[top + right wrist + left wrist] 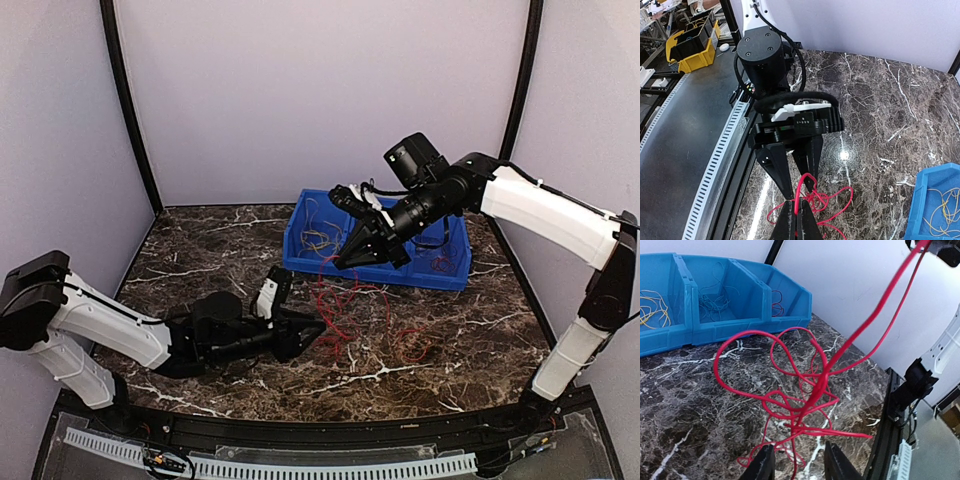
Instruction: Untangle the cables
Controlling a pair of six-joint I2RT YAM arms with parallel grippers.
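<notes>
A tangle of red cables [335,305] hangs over the marble table in front of the blue bin [430,275]. My right gripper [345,262] hangs above it, shut on one red strand that rises taut from the tangle. In the right wrist view its fingers [790,220] pinch the strand over the tangle [835,197]. My left gripper [318,328] lies low at the tangle's left edge, open. In the left wrist view its fingers [762,465] stand apart, with the red tangle [800,395] just ahead and one strand running down between them. Yellow cables [652,307] lie in the bin.
The blue bin [730,330] has three compartments holding yellow, dark bluish [715,302] and red wires. A loose loop of the red tangle reaches out to the right. Light walls enclose the table; a black rail runs along the near edge.
</notes>
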